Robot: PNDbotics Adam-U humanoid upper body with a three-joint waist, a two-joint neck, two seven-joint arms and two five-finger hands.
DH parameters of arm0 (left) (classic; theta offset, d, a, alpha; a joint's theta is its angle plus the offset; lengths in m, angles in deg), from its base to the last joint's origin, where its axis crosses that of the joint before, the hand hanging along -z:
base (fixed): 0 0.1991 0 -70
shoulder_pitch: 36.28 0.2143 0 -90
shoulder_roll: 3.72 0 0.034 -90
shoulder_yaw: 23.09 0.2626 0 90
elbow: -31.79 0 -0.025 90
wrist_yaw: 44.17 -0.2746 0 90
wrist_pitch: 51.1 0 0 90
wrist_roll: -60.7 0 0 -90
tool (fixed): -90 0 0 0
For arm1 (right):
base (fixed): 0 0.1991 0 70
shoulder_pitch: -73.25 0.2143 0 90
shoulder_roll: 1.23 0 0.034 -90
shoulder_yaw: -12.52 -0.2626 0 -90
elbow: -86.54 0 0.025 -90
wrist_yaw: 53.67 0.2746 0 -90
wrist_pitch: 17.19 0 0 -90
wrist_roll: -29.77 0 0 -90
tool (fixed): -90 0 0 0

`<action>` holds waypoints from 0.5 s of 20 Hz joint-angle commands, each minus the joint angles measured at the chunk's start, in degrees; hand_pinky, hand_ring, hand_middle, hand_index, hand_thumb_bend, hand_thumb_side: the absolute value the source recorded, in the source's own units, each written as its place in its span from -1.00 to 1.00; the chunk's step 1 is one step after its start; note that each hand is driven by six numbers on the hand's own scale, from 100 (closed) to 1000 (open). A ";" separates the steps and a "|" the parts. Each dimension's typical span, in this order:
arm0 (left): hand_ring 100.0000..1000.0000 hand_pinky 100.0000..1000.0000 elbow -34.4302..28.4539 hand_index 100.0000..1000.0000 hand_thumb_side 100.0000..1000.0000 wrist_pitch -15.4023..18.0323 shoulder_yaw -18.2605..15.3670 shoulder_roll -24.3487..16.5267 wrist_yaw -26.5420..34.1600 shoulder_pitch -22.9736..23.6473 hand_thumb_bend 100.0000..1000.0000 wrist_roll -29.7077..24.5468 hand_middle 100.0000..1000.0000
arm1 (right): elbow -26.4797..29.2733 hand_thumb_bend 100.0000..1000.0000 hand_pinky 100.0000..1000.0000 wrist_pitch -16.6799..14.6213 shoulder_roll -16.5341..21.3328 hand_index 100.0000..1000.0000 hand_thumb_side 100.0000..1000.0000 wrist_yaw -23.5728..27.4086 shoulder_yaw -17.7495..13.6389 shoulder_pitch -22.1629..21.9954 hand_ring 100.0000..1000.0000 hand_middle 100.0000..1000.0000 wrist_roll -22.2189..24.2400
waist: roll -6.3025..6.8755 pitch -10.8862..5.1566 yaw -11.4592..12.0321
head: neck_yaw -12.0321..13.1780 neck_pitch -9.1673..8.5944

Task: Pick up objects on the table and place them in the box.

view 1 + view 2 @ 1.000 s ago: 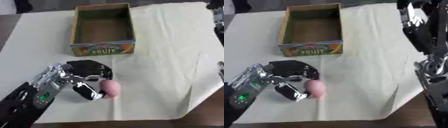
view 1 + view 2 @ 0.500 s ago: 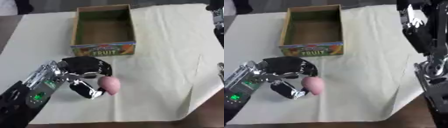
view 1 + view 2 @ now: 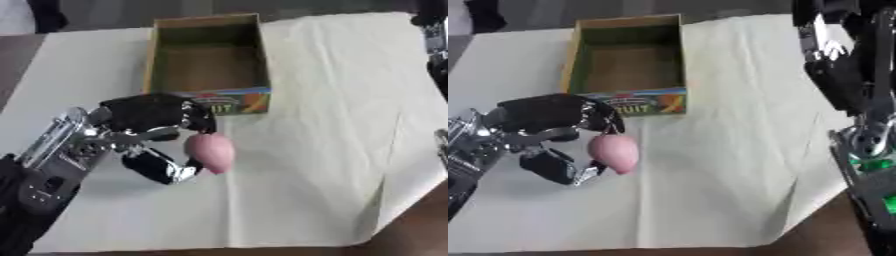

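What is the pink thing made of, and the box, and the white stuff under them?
The pink thing looks smooth and matte, maybe plastic or rubber; it could be a toy fruit, but I cannot tell. The box looks like cardboard: plain brown inside, with a printed colourful front. The white sheet looks like cloth or paper, since it shows creases and fold lines. The left hand holds the pink thing.

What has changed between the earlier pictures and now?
The left hand, shut on the pink object, has carried it a little toward the box; the grip was there already a second ago. The box, which looks empty, and the cloth lie as before. The right arm has not moved.
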 commanded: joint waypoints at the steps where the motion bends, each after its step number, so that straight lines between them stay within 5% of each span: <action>1: 0.59 0.54 -2.09 0.27 -0.40 -1.13 -2.76 -3.12 2.15 -1.69 -1.00 1.54 0.42 | 1.11 -0.22 0.06 -0.35 0.48 0.53 0.42 0.19 -0.40 0.83 0.61 -0.07 0.06 | -0.02 -1.24 -0.20 | 0.21 -1.05; 10: 0.60 0.54 -0.61 0.17 -0.41 -4.06 -7.01 -7.07 5.64 -4.04 -1.00 5.42 0.48 | 1.11 -0.22 0.06 -0.32 0.64 0.53 0.42 0.16 -0.32 1.25 0.61 -0.07 0.09 | 0.31 -1.15 -0.82 | 0.35 -2.12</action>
